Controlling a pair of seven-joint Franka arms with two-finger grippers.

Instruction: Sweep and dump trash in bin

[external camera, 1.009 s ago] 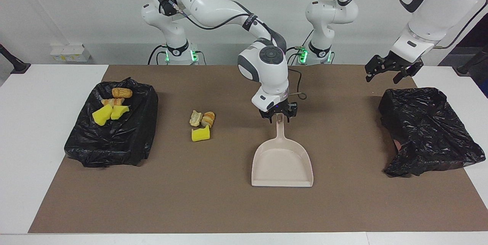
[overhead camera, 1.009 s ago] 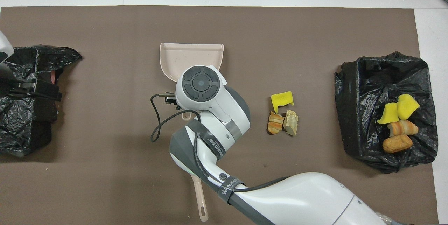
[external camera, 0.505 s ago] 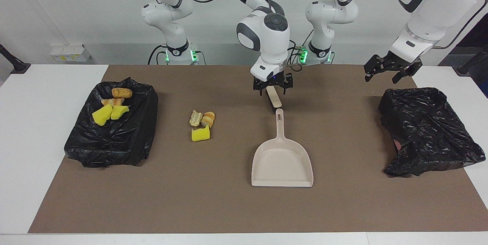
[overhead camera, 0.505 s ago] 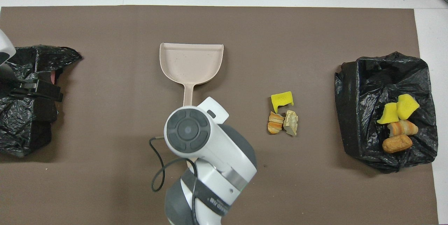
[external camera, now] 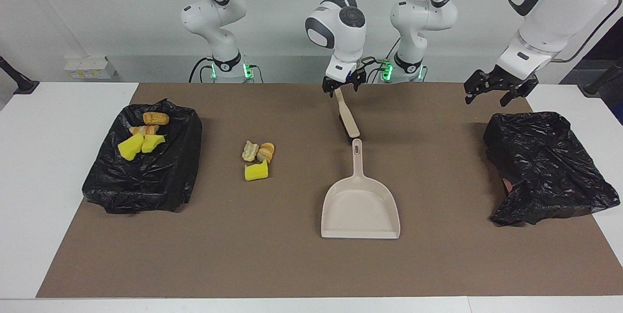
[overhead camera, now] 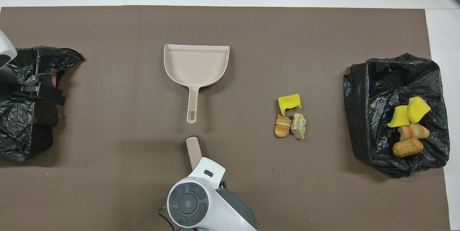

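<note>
The right gripper (external camera: 343, 87) hovers open over a beige brush (external camera: 347, 119) on the brown mat (external camera: 438, 264); left gripper (external camera: 495, 90) hovers spread over a black bag (external camera: 545, 167).

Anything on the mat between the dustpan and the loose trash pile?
No: bare mat between the dustpan and the loose trash pile, plain in the overhead view.

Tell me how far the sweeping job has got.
Done: four pieces already lie in the bin at the right arm's end. In hand: the right gripper is at the brush handle, near the robots. The left gripper waits. Left: three pieces on the mat, the dustpan empty.
</note>
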